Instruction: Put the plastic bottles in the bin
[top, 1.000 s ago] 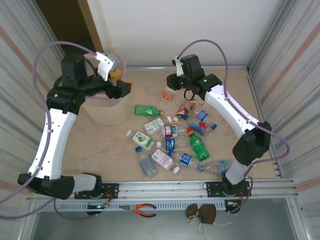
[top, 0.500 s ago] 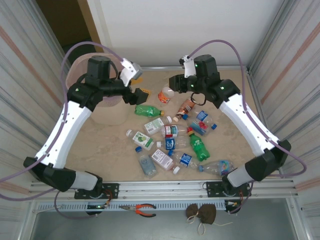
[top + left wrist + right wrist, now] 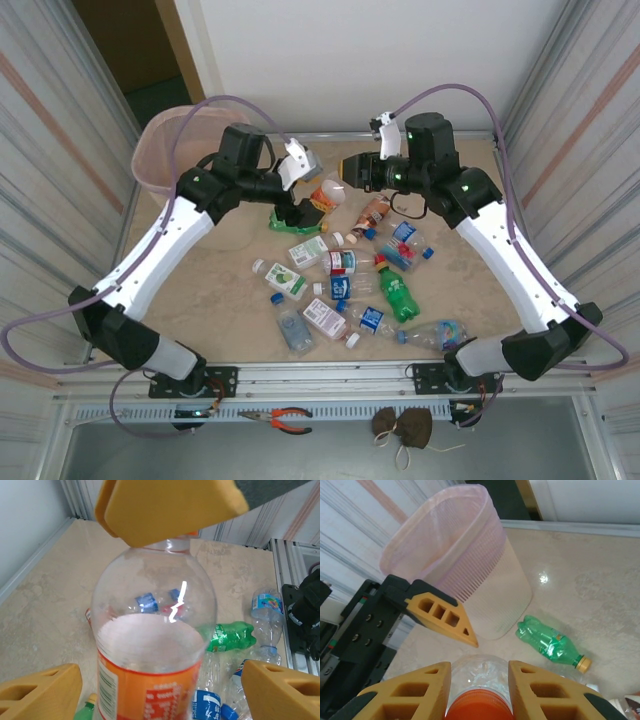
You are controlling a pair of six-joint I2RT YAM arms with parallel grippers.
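Observation:
A clear plastic bottle (image 3: pixel 155 645) with an orange label and an orange cap (image 3: pixel 479 707) hangs in the air over the back of the table. My right gripper (image 3: pixel 479 695) is shut on its neck just below the cap. My left gripper (image 3: pixel 160 690) is open, and its yellow fingers (image 3: pixel 40 690) stand wide on either side of the bottle's body without touching it. The two grippers meet at the bottle (image 3: pixel 327 195) in the top view. The bin (image 3: pixel 165 150), beige with a pink liner, stands at the back left. Several more bottles (image 3: pixel 350 280) lie scattered mid-table.
A green bottle (image 3: pixel 552 642) lies on the table between the bin (image 3: pixel 455 565) and the grippers. Corrugated walls close in both sides. Orange-handled pliers (image 3: pixel 290 418) and a brown pouch (image 3: pixel 403 425) lie on the front ledge beyond the rail.
My left arm has swung from over the bin to the right, down to the bottle. My right gripper has lifted the bottle and carried it towards the front of the table.

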